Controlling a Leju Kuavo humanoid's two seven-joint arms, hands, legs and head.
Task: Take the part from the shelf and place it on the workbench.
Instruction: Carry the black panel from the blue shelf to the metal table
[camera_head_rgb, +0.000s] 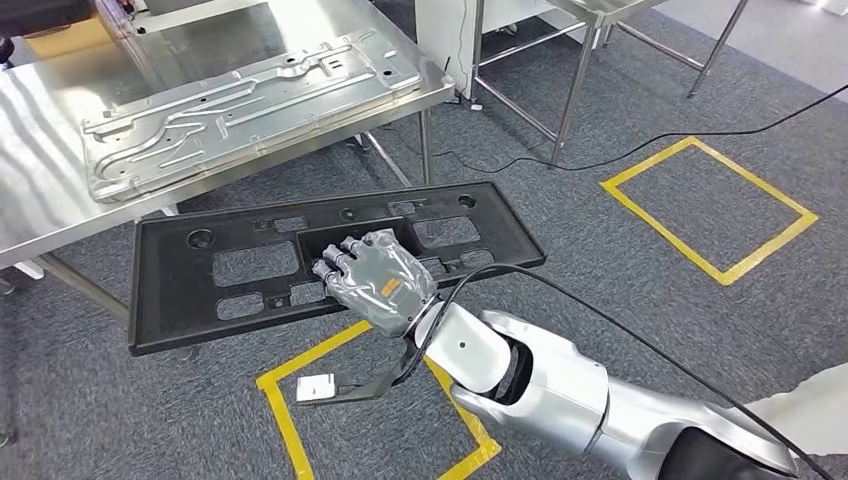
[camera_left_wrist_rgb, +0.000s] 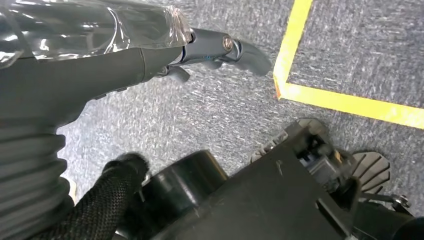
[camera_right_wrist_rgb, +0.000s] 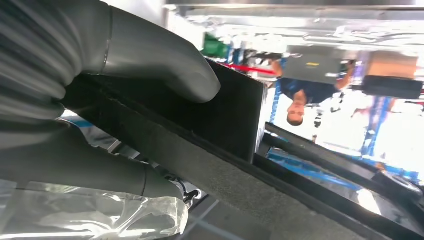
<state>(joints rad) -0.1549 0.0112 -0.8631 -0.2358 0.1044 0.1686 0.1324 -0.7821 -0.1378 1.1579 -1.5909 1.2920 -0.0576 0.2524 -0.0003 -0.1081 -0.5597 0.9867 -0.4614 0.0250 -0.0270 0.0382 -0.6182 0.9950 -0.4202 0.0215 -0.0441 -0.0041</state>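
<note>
The part is a long black plastic panel (camera_head_rgb: 230, 270) with several cut-outs, held flat above the carpet just in front of the steel workbench (camera_head_rgb: 40, 180). My right hand (camera_head_rgb: 375, 280) grips its near edge at the middle, fingers on top. In the right wrist view the thumb (camera_right_wrist_rgb: 150, 55) presses on the panel's dark edge (camera_right_wrist_rgb: 225, 120). My left hand (camera_left_wrist_rgb: 75, 75) hangs over the grey carpet with nothing in it, its fingers (camera_left_wrist_rgb: 240, 50) stretched out.
A large stamped metal plate (camera_head_rgb: 250, 110) lies across the workbench. Yellow tape squares (camera_head_rgb: 700, 200) mark the carpet, one of them under my arm (camera_head_rgb: 290, 420). A black cable (camera_head_rgb: 650, 140) runs over the floor. Another steel table frame (camera_head_rgb: 560, 60) stands behind. A person (camera_right_wrist_rgb: 295, 100) stands far off.
</note>
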